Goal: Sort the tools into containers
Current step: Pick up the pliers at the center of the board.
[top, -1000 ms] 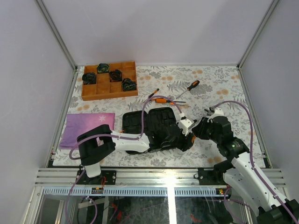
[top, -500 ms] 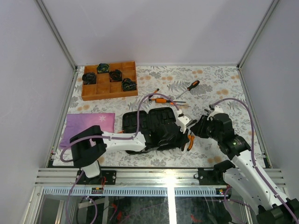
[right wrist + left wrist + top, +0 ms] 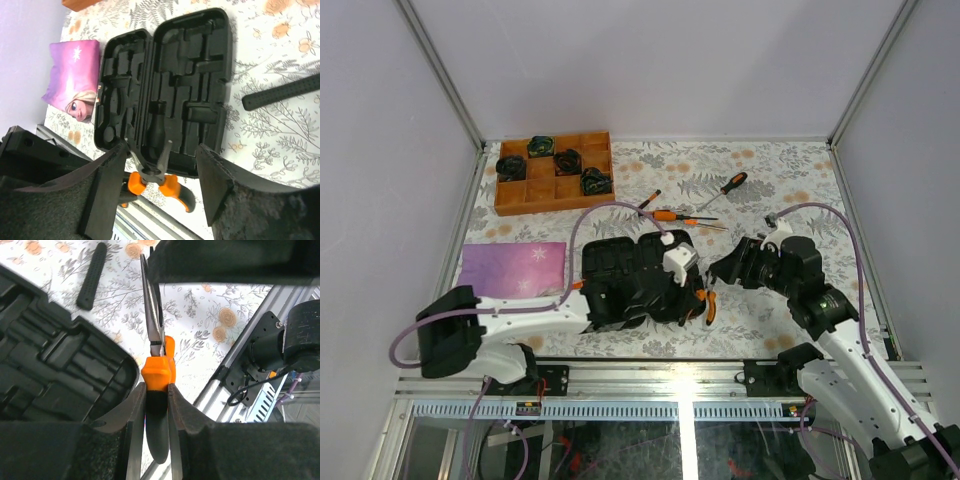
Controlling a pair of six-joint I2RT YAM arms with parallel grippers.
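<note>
**Left wrist view.** My left tool [image 3: 156, 407] is closed on the pliers [image 3: 158, 371] at their orange-and-black handle end. The pliers are seen edge-on, steel nose pointing ahead.

**Top view.** The pliers sit at the near right corner of the open tool case [image 3: 625, 272], not yet in a moulded slot. Screwdrivers [image 3: 672, 215] lie on the tabletop [image 3: 770, 170] beyond the case.

**Right wrist view.** My right tool [image 3: 161, 150] has its fingers spread wide and holds nothing. The pliers show between them, untouched.

**Handling, as I judge it.** The pliers look stiff, dense for their size and nose-heavy. The handles pivot, so I would pinch close to the joint to limit swinging. The coated handles should grip well; the bare nose would probably slip.
</note>
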